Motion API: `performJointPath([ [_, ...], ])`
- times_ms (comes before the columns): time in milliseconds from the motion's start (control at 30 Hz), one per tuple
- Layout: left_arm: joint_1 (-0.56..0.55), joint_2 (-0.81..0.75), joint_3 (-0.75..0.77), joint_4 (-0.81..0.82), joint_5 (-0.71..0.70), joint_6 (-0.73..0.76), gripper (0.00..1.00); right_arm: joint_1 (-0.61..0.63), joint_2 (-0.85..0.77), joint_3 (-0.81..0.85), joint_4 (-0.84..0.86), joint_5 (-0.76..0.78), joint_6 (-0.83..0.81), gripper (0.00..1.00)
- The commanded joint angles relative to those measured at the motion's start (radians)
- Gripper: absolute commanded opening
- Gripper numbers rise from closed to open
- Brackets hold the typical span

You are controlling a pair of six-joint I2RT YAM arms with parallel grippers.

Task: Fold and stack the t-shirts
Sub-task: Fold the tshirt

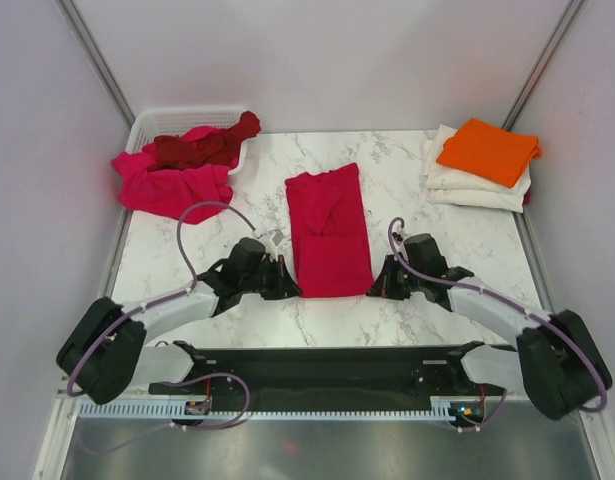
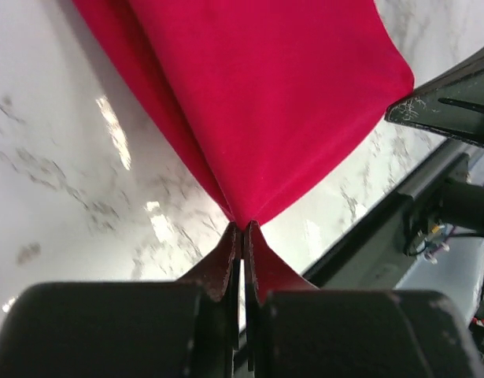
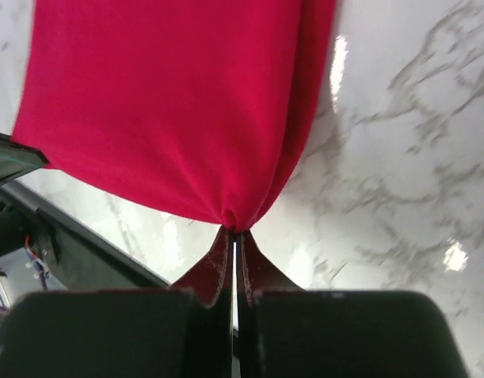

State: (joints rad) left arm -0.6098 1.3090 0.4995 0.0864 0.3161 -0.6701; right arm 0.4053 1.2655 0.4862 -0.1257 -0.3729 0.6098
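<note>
Crimson t-shirt (image 1: 329,232) lies in the middle of the marble table (image 1: 407,170) as a long narrow strip, sides folded in, running near to far. Left gripper (image 1: 285,284) has its near-left corner and right gripper (image 1: 379,288) its near-right corner. Both wrist views show the jaws closed tight on a small peak of red cloth.

Judgement: holding both near corners sets up carrying the near hem toward the far end, halving the strip evenly.

Far right: orange t-shirt (image 1: 487,150) folded atop cream-white t-shirts (image 1: 475,186), presumably the stack this one joins.

Far left: magenta-pink t-shirt (image 1: 169,186) and dark maroon t-shirt (image 1: 202,148) spill unfolded from the white basket (image 1: 152,120).
</note>
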Motion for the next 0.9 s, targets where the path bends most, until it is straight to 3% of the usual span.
performJointPath([
  [0, -0.048, -0.153, -0.035, -0.13, -0.045, -0.06, 0.02, 0.073, -0.165, -0.003, -0.125, 0.066, 0.094, 0.0],
  [167, -0.065, -0.324, -0.018, -0.24, -0.032, -0.123, 0.02, 0.165, -0.323, 0.101, -0.281, 0.181, 0.156, 0.0],
  [300, -0.058, -0.34, 0.109, -0.298, -0.045, -0.108, 0.02, 0.165, -0.295, 0.277, -0.385, 0.281, 0.113, 0.0],
  [467, -0.004, -0.234, 0.269, -0.422, -0.049, 0.01, 0.02, 0.158, -0.11, 0.495, -0.439, 0.357, 0.004, 0.0],
  [867, 0.186, 0.113, 0.642, -0.471, 0.095, 0.162, 0.02, 0.032, 0.216, 0.83, -0.451, 0.356, -0.123, 0.0],
])
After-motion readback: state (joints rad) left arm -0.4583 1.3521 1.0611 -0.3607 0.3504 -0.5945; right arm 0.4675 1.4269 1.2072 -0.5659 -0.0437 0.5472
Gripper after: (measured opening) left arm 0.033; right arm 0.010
